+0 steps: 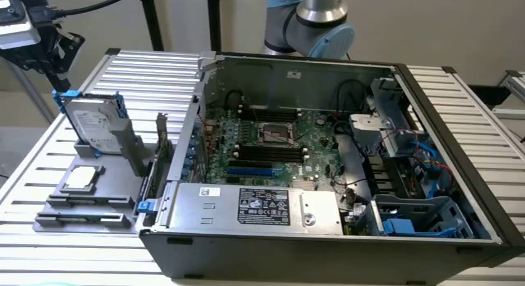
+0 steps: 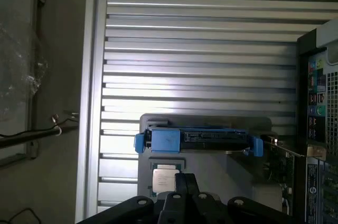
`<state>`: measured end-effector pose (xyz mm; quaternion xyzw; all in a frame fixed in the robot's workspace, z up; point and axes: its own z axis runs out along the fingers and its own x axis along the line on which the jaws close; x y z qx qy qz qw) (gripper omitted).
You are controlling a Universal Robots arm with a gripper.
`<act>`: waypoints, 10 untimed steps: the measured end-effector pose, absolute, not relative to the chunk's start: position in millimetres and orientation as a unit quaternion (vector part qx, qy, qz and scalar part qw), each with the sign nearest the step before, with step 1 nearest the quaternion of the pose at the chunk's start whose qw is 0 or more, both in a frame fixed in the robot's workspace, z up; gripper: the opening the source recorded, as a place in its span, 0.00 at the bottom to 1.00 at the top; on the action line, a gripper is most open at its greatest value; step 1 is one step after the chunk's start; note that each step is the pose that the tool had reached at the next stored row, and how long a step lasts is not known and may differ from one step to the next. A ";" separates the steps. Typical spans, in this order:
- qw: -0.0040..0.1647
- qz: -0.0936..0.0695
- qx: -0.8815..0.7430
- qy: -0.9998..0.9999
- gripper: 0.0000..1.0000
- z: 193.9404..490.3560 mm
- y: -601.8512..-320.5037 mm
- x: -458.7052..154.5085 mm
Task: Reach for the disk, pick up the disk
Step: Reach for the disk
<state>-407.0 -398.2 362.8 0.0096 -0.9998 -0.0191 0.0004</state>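
Observation:
The disk [image 1: 94, 123] stands on edge in a grey holder [image 1: 107, 197] on the slatted table, at the exterior view's left. It is silver-grey with a white label and blue rails. My gripper [image 1: 61, 77] hangs just above the disk's top far corner, apart from it. In the wrist view the disk [image 2: 198, 140] is seen edge-on from above, blue rails at both ends. The black fingers [image 2: 186, 184] are pressed together there, short of the disk and over the small square chip [image 2: 165, 177]. The gripper is shut and holds nothing.
An open computer case [image 1: 443, 175] takes up the middle and the exterior view's right, with a silver power-supply box [image 1: 254, 206] at its front. A square chip [image 1: 82, 177] lies in the holder, and a circuit card [image 1: 161, 138] stands upright between disk and case.

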 end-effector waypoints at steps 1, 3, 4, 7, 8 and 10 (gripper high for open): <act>0.000 -0.019 0.010 -1.000 0.11 362.8 -398.2 -407.0; 0.000 -0.019 0.010 -1.000 0.11 362.8 -398.2 -407.0; 0.001 -0.019 0.010 -1.000 0.11 362.9 -398.2 -407.3; 0.000 -0.019 0.010 -1.000 0.11 362.5 -394.8 -413.5; 0.000 -0.019 0.010 -1.000 0.11 362.4 -392.3 -415.4; 0.000 -0.019 0.010 -1.000 0.11 362.3 -386.2 -416.9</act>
